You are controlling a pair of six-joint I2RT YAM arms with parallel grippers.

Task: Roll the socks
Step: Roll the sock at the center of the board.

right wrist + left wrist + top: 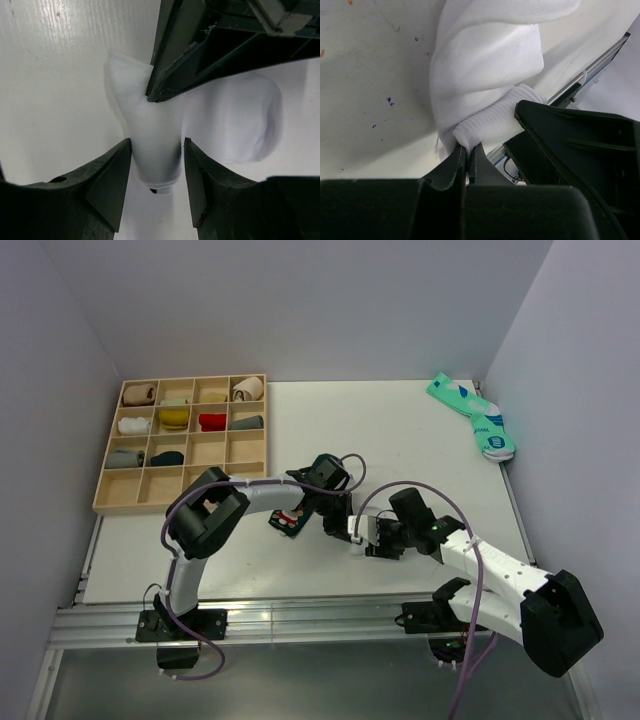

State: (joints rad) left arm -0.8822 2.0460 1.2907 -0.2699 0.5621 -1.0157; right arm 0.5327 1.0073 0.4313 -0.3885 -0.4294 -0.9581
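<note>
- white sock [485, 75]: where, and lying how?
- mid-bench [400, 440], its folded length running between my arms. left end effector [467, 160] pinches its ribbed cuff tight; right end effector [157, 142] stands open astride it. dark green sock [287, 523] just beside. wooden tray [100, 502] holds rolled socks [209, 421].

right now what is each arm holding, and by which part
Left fingers pinch the white sock by its ribbed edge. Right fingers straddle a fold of it; a grip cannot be told.

Your left arm [205, 525] and right arm [500, 575] look alike: white links between bulky black joints, a mauve cable [372, 498] looping along each. The right gripper [157, 143] has black wedge-shaped fingers [107, 180].
</note>
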